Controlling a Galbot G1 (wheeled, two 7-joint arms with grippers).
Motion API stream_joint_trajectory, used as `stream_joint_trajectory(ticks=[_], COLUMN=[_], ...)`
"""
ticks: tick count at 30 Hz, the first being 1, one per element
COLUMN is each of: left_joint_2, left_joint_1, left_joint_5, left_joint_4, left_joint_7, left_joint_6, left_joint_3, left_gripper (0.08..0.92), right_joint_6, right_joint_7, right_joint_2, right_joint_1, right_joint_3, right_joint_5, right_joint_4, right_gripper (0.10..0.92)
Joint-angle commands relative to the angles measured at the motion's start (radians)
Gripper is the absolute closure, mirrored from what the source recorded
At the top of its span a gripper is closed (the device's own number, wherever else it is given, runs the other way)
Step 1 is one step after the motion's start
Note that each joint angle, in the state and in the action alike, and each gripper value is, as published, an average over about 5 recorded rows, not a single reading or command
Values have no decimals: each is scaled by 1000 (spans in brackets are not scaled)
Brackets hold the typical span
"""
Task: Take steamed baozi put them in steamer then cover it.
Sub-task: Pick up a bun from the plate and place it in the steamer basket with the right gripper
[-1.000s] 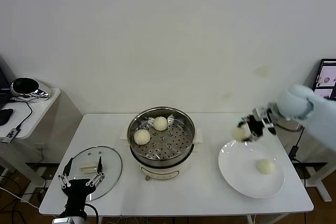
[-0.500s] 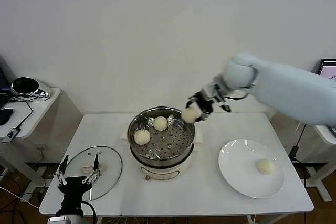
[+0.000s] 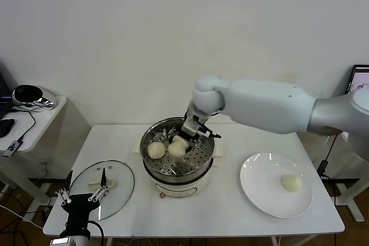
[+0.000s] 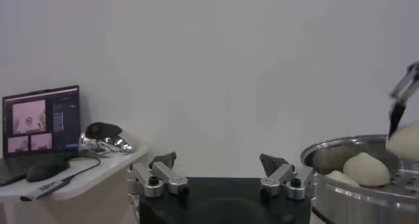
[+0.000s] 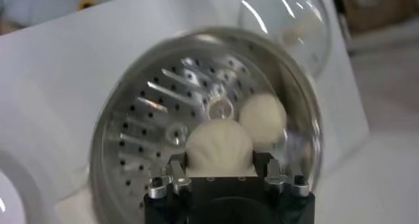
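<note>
Right wrist view shows gripper clasping baozi

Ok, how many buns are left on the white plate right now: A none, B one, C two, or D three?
B, a single bun lies on the plate; the right gripper holds another over the steamer.

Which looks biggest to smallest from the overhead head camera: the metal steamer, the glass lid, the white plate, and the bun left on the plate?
1. Steamer, largest.
2. White plate and glass lid: they look much alike, and the lid is partly hidden by the left claw, so I won't rank them.
3. Bun on the plate, clearly smallest.
</note>
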Motion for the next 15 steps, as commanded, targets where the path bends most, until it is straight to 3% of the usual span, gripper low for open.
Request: stream_joint_trajectory(ticks=[1,11,15], left_joint_2=[-2,-7,-7], left_joint_1=[0,4,3], left_joint_5=[-1,-1,-1], left_joint_4=[-4,-5,-3], left_joint_7=[0,-2,-2], left_joint_6=[1,-3,-4], left_joint_3=[1,4,5], left_gripper=[177,177,177], right_joint_6=[113,110,101], right_joint_7=[2,-18,-21], right_joint_2=[106,114,107], right_joint_1=[-19,-38,-32], right_joint_3=[-50,-58,-59], right_joint_5=[-89,-121,-102], right_joint_4=[-30,-39,-29], right_gripper=[406,406,347])
